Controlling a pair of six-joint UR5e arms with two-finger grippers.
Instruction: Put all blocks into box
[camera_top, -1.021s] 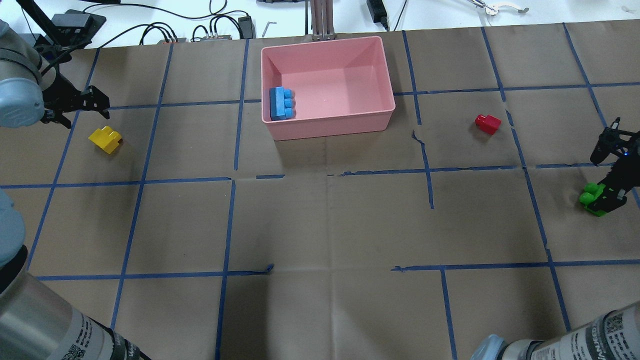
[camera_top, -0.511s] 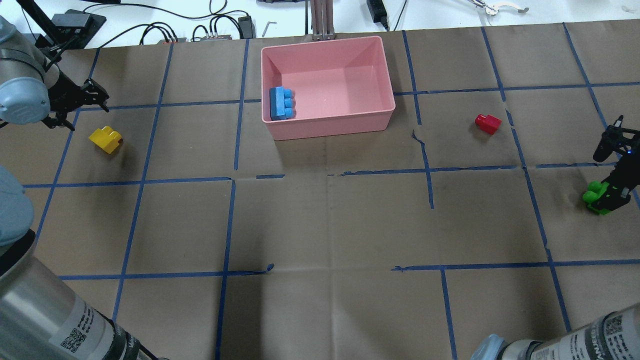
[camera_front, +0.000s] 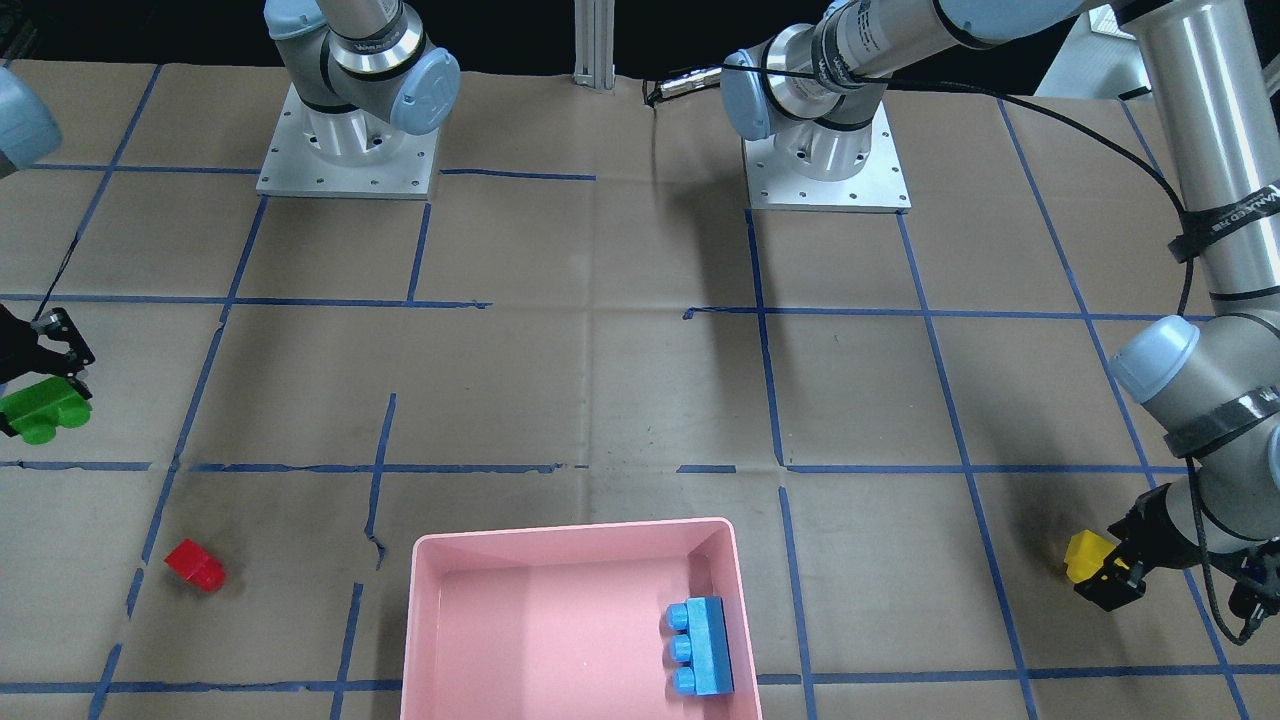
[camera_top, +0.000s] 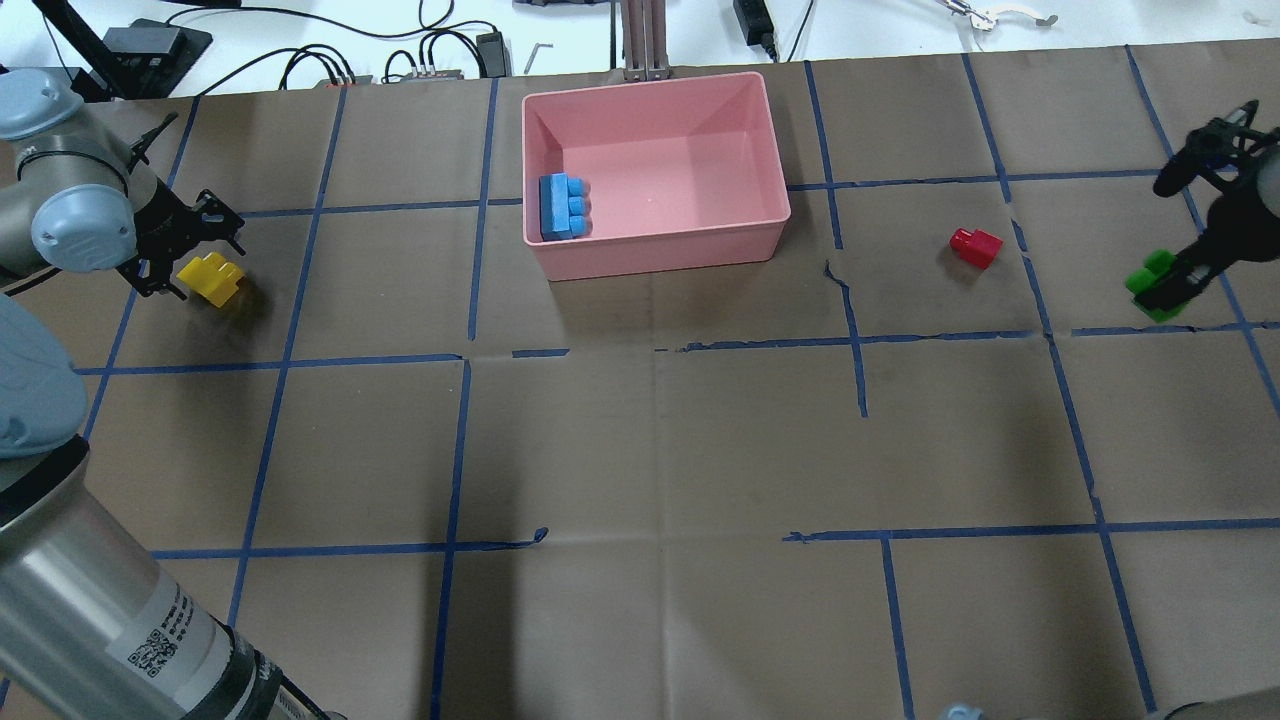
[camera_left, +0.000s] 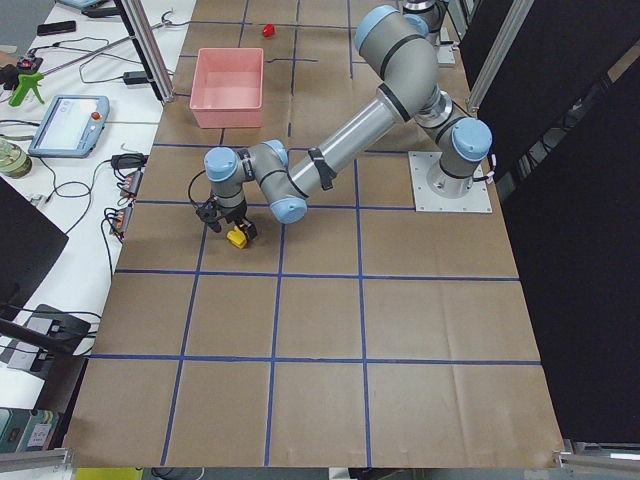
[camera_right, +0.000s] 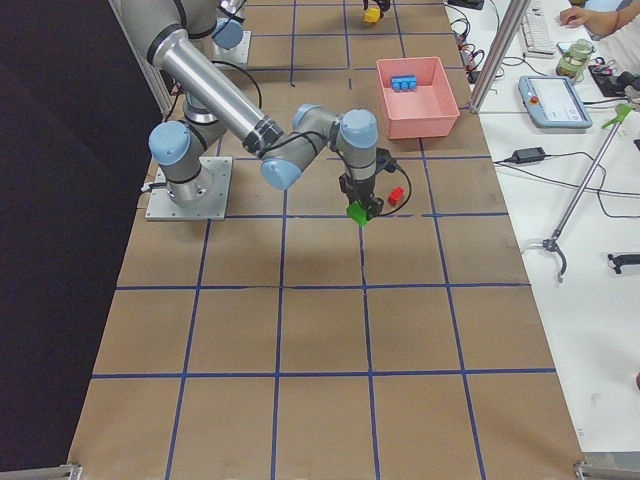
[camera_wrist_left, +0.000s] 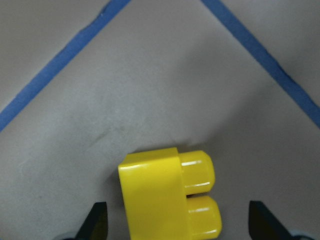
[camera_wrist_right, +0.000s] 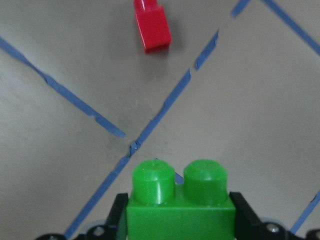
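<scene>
The pink box (camera_top: 660, 258) stands at the far middle, with the light-blue brick (camera_top: 562, 207) lying inside by its left wall. The yellow brick (camera_wrist_left: 167, 200) lies on the table between the spread fingers of my left gripper (camera_top: 197, 268), which is open around it. My right gripper (camera_top: 1168, 284) is shut on the green brick (camera_wrist_right: 180, 205) and holds it above the table at the right edge. The red brick (camera_top: 975, 246) lies on the table between the box and the right gripper, and also shows in the right wrist view (camera_wrist_right: 152, 27).
Cables and power adapters (camera_top: 430, 50) lie along the far table edge, and an aluminium post (camera_top: 645, 40) stands behind the box. The two arm bases (camera_front: 348, 150) sit at the robot's side. Blue tape lines mark a grid on the brown paper.
My right gripper has lifted the green brick and carried it toward the far side. My left gripper has moved down and right, over the yellow brick.
</scene>
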